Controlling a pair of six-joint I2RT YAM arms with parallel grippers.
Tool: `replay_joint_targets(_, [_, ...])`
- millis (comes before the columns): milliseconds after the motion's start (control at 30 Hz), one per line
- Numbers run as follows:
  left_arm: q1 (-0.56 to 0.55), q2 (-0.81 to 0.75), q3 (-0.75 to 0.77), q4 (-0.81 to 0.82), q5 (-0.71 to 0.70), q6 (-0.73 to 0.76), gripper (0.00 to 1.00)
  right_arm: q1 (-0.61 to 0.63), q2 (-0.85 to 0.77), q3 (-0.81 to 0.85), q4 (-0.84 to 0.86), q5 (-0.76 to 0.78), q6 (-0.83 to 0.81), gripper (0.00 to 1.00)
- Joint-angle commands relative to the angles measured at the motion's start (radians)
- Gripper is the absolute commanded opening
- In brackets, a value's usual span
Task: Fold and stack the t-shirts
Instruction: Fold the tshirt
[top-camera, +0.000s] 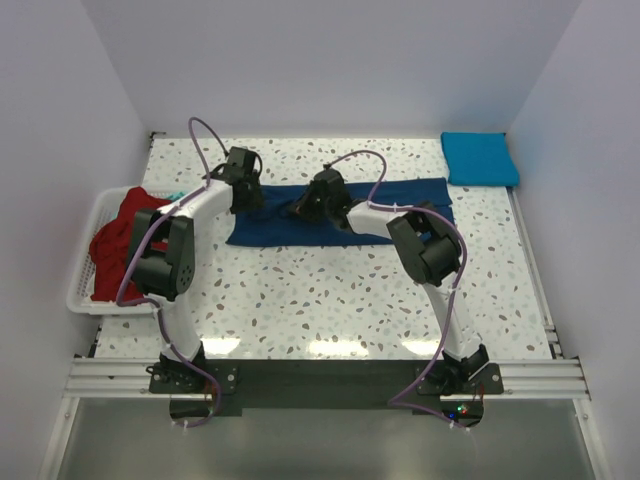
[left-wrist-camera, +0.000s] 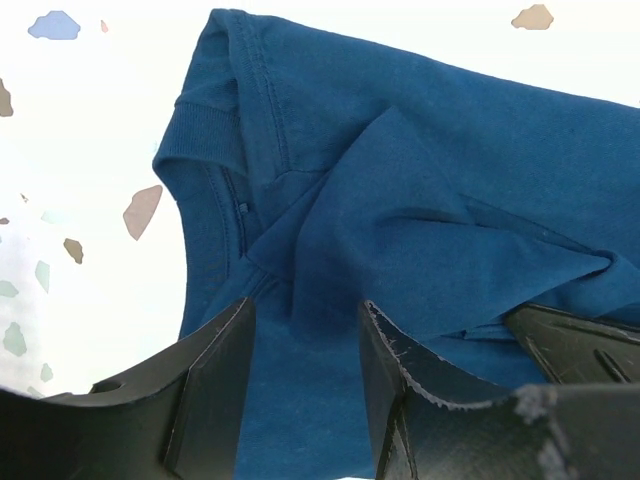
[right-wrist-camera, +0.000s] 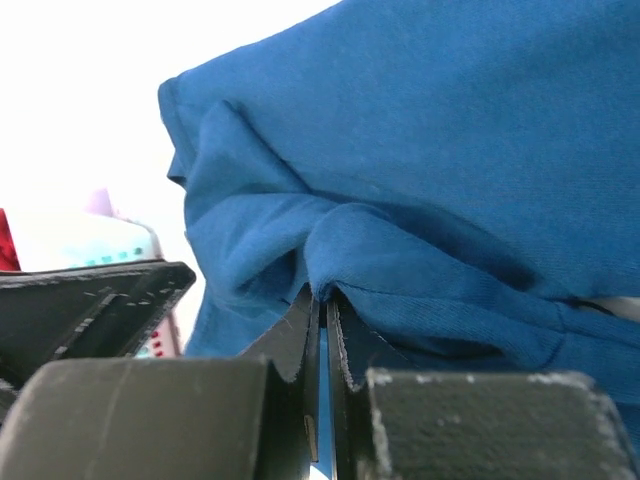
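Note:
A navy blue t-shirt (top-camera: 400, 205) lies spread across the back middle of the table. My left gripper (top-camera: 245, 192) hovers over its left end near the hem (left-wrist-camera: 215, 190). In the left wrist view that gripper (left-wrist-camera: 305, 330) is open, the jaws apart with navy cloth (left-wrist-camera: 400, 150) lying under the gap. My right gripper (top-camera: 305, 208) is just to its right and is shut on a pinched-up fold of the navy t-shirt (right-wrist-camera: 450, 150), with the fingertips (right-wrist-camera: 322, 295) meeting at the fold. A folded turquoise t-shirt (top-camera: 480, 158) lies at the back right corner.
A white slatted basket (top-camera: 85, 290) stands at the table's left edge holding a red t-shirt (top-camera: 118, 240), with a bit of teal cloth (top-camera: 176, 194) at its far end. White walls enclose the table on three sides.

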Motion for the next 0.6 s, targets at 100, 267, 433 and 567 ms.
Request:
replay_joint_targets(100, [0.010,-0.029,-0.006,0.041,0.019,-0.023,0.50,-0.018,-0.094,0.022,-0.052,-0.005,-0.068,0.00])
replay_joint_targets(267, [0.010,0.008,0.007,0.050,0.029,-0.027,0.49,-0.044,-0.122,0.010,-0.081,-0.041,-0.080,0.00])
replay_joint_targets(433, [0.010,0.060,0.016,0.051,0.029,-0.024,0.42,-0.064,-0.113,0.040,-0.112,-0.113,-0.097,0.00])
replay_joint_targets(567, [0.012,0.089,0.025,0.046,0.024,-0.020,0.39,-0.071,-0.097,0.065,-0.144,-0.156,-0.122,0.00])
